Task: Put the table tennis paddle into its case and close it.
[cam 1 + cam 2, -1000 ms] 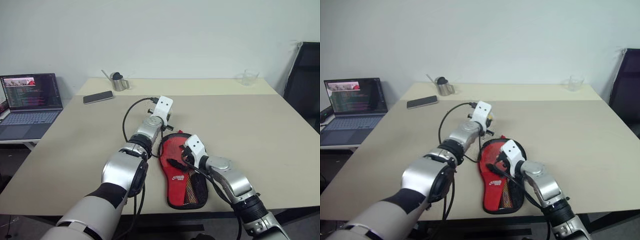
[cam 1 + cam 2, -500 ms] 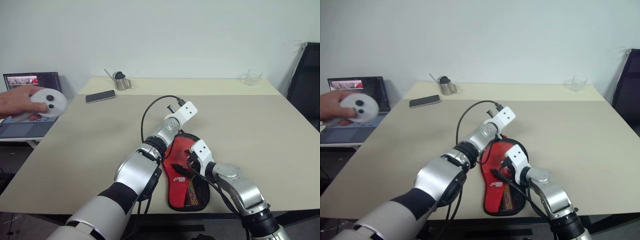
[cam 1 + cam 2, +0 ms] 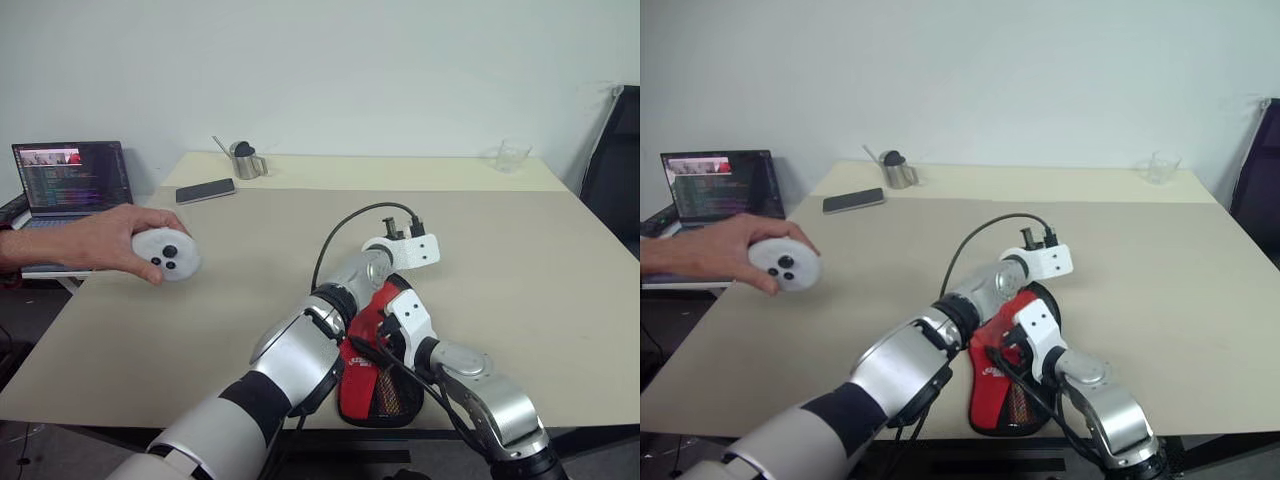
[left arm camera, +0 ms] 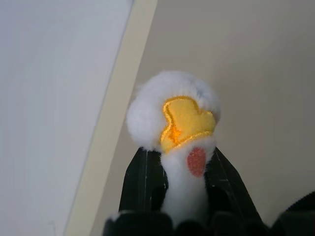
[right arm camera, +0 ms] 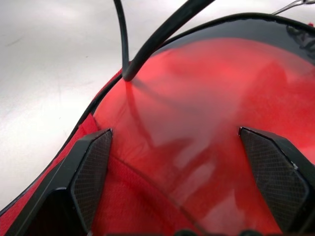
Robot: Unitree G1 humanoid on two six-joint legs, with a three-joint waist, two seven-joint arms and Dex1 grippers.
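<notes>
The case (image 3: 372, 378), black-edged with a red front, white logo and mesh pocket, lies flat near the table's front edge. My right gripper (image 5: 174, 135) hovers open just over its round end. Between its fingers (image 5: 91, 167) lies a smooth red surface ringed by black piping. I cannot tell whether that surface is the case's panel or the paddle's face. The paddle is otherwise hidden. My left gripper (image 4: 181, 160) is held above the table beyond the case, shut on a white fluffy charm (image 4: 172, 118) with a yellow patch and a red spot.
A person's hand (image 3: 105, 240) holds a round white controller (image 3: 168, 255) over the table's left side. At the far edge sit a phone (image 3: 205, 190), a metal jug (image 3: 242, 160) and a glass (image 3: 512, 155). A laptop (image 3: 72, 180) stands to the left and a black chair (image 3: 612, 160) to the right.
My left arm swung right across the case's far end and its wrist rolled. The right gripper drew back a little. A hand with a white controller came in from the left.
</notes>
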